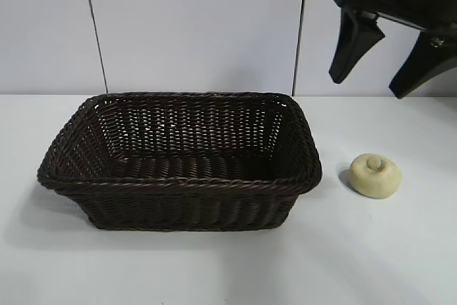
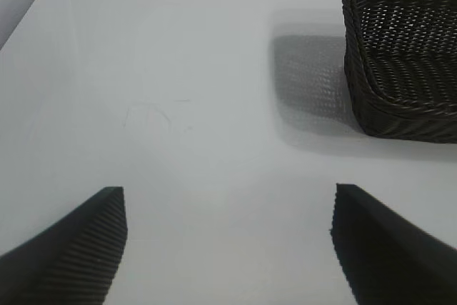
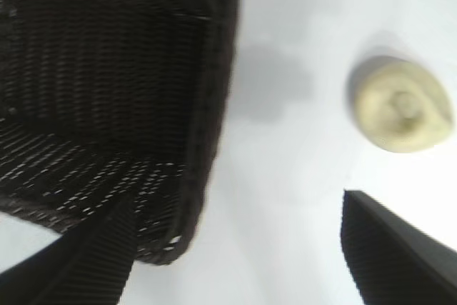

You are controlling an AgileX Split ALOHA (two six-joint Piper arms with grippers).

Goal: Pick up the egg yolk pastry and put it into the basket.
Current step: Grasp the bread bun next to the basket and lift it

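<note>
The right gripper (image 1: 382,69) hangs wide open and empty above the egg yolk pastry (image 1: 375,175); it should centre over the knob, clear of the basket (image 1: 178,185), before descending.

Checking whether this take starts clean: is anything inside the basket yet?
Nothing visible: the basket shows only bare weave on its floor and far walls. Its near wall hides the front strip of the floor. The egg yolk pastry lies on the table beside it, apart from it.

Dark woven wicker basket (image 1: 178,158), matt doughy pastry (image 1: 375,175), smooth white table (image 1: 385,262), ribbed black claw fingers (image 2: 78,248).
</note>
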